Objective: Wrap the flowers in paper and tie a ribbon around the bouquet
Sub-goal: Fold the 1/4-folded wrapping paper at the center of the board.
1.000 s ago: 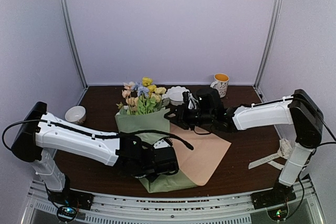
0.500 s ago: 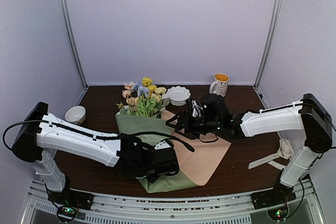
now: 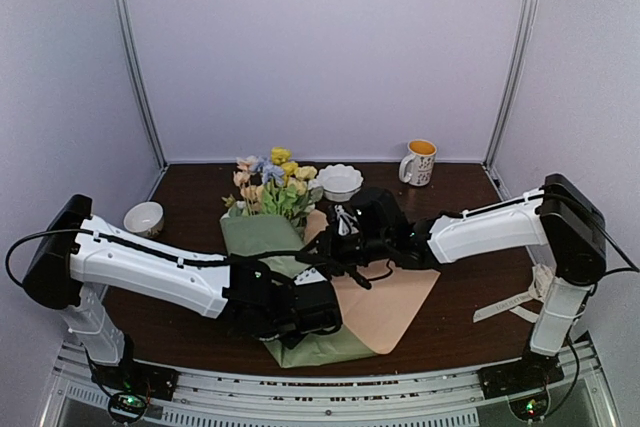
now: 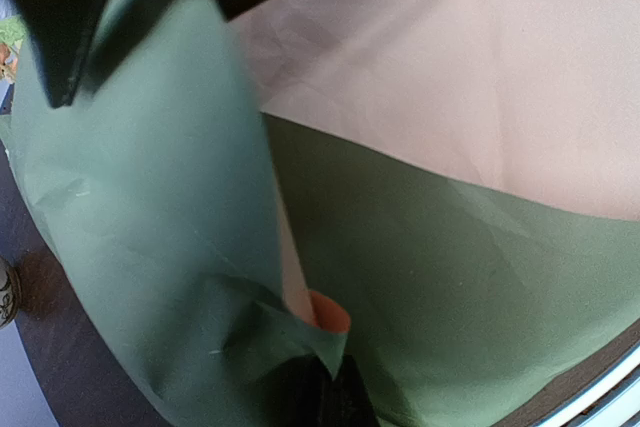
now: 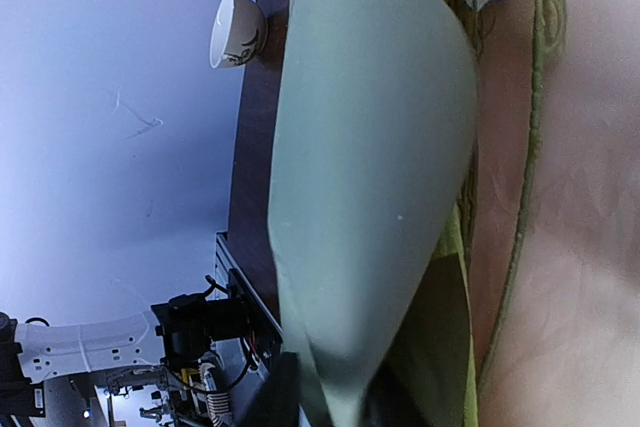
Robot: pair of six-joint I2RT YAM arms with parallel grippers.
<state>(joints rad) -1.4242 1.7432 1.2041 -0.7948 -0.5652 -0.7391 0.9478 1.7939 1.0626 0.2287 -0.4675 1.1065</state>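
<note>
The flowers [image 3: 270, 187], pastel blossoms on green stems [image 5: 528, 177], lie on the paper at the back. The paper is sage green [image 3: 258, 235] on one side and peach [image 3: 392, 299] on the other. Its green side [image 5: 370, 147] is folded up over the stems. My left gripper [image 3: 322, 297] is shut on the paper's near corner [image 4: 325, 332], its tips [image 4: 335, 392] low in the left wrist view. My right gripper [image 3: 335, 232] reaches in from the right. Its jaws [image 5: 335, 402] are closing on the edge of the raised green fold. The ribbon [image 3: 512, 303] lies loose at the right, by the right arm's base.
A white fluted bowl [image 3: 340, 180] stands just behind the right gripper. A white and yellow mug [image 3: 420, 160] is at the back right. A small bowl [image 3: 145, 217] sits at the left, and the right wrist view shows this small bowl [image 5: 238, 29] too. The table's near edge [image 3: 420, 362] is close below the paper.
My right gripper moved from near the fluted bowl forward and left, and is closing on the green fold. The left gripper has kept its hold and place.
</note>
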